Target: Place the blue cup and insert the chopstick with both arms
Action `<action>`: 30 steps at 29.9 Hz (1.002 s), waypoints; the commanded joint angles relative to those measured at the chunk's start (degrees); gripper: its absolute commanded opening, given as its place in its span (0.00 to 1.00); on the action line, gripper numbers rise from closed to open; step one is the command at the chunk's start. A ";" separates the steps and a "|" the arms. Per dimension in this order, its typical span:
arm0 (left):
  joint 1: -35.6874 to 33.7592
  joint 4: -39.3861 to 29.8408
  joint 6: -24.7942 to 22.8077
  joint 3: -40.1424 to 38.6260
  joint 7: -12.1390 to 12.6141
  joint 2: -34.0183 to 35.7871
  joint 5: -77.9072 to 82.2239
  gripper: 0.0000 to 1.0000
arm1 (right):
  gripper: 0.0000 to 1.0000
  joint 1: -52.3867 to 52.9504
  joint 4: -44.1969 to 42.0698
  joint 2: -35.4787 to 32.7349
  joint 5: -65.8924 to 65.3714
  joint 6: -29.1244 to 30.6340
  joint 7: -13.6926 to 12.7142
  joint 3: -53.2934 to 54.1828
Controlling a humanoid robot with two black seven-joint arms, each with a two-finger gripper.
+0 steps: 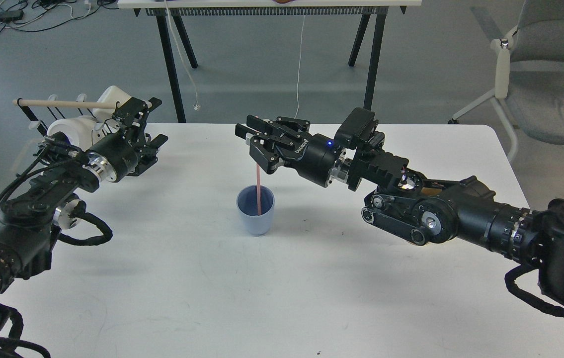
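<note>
Grey flooring, a second table on black trestle legs and a grey chair frame the workspace; our work surface is a white rectangular table [311, 278].

Near the middle of that table stands the small pale blue-grey tapered cup [255, 216], upright, darker blue inside. The thin straight pink chopstick [259, 191] stands almost vertical, its lower end inside the cup and its upper end rising to our right gripper [258, 149]. The gripper hangs directly above the cup with its fingers pointing left. From this angle we cannot tell whether the fingers pinch the stick's top or have parted from it.

Our left gripper [145, 127] hovers well apart from the cup, over the left rear corner of the table, fingers spread and carrying nothing. Behind it sits a dark wire rack [80, 127] with a pale wooden rail, holding white cups.

We judge the cup placement complete and the insertion step to be in hand, near its end. The next move calls for parting the right fingers only once the stick's tip bears on the cup floor, then withdrawing straight upward, so that neither finger drags the stick sideways and tips the light cup.
</note>
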 commanded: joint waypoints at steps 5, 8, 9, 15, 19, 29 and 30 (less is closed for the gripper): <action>-0.08 0.00 0.00 -0.17 0.00 -0.03 -0.09 0.99 | 0.94 0.52 0.05 0.12 0.42 0.00 0.00 4.80; -0.08 -0.09 0.00 -0.26 0.00 0.06 -0.09 0.99 | 0.94 0.34 0.05 0.21 3.57 0.00 0.00 10.69; -0.17 -0.18 0.00 -0.26 0.00 0.06 -0.17 0.99 | 0.94 0.25 0.05 0.21 6.37 0.00 0.00 12.36; -0.26 -0.62 0.00 -0.52 0.00 0.50 -3.06 0.99 | 0.99 -0.01 0.22 -1.45 32.01 0.00 0.00 14.57; -0.17 -0.62 0.00 -0.96 0.00 2.16 -8.69 0.99 | 0.99 -2.72 4.77 -8.21 53.11 13.97 0.00 15.27; -0.09 -0.79 0.00 -3.42 0.00 6.13 -11.42 0.99 | 0.99 -8.62 7.34 -14.90 67.22 52.42 0.00 20.72; -0.08 -0.79 0.00 -3.95 0.00 6.21 -11.42 0.99 | 0.99 -8.62 7.43 -14.91 67.22 53.39 0.00 20.99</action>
